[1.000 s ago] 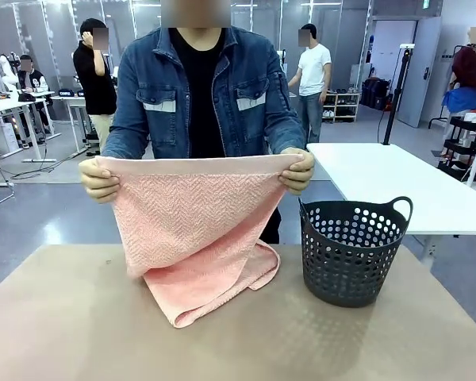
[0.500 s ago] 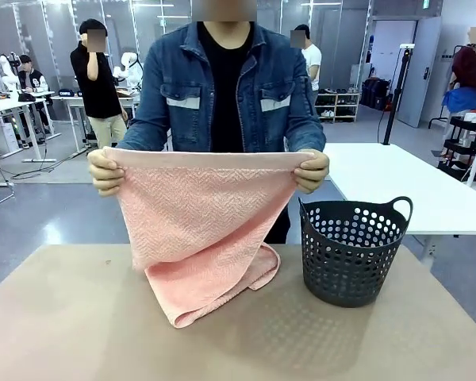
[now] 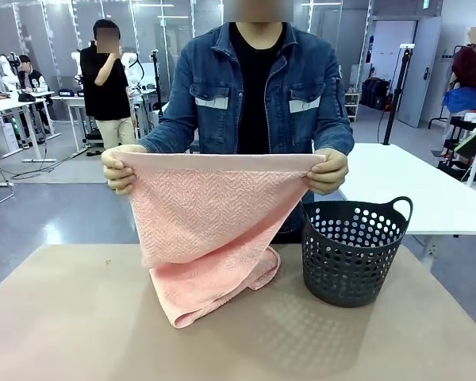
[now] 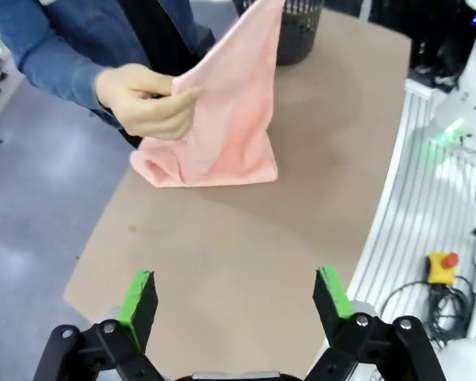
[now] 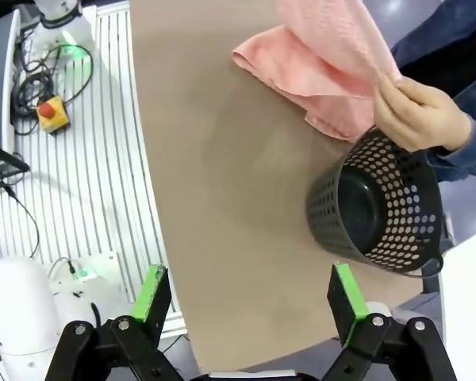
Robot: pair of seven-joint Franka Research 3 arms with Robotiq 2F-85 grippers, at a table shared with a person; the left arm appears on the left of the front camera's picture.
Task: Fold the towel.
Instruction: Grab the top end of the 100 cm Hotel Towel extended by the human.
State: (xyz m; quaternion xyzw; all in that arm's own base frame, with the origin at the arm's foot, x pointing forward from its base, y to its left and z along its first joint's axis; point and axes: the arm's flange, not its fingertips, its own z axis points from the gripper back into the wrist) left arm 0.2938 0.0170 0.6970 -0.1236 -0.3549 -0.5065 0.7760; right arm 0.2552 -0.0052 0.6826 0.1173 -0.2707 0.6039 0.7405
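Observation:
A person at the far side holds the pale salmon-pink towel (image 3: 210,230) up by its top edge with both hands (image 3: 120,169); its lower end rests bunched on the brown table (image 3: 79,317). In the left wrist view the towel (image 4: 236,119) hangs from one hand (image 4: 147,101), far ahead of my left gripper (image 4: 234,298), which is open and holds nothing. My right gripper (image 5: 250,294) is open too, high above the table edge, with the towel (image 5: 325,71) and a hand (image 5: 416,115) far off.
A dark perforated basket (image 3: 353,250) stands on the table to the right of the towel, also visible as the basket (image 5: 381,210) in the right wrist view. A white table (image 3: 404,182) stands behind it. People stand farther off in the room.
The person has shifted to the right and carried the towel's held top edge that way; the lower end stays on the table. Both grippers have risen and turned, still open.

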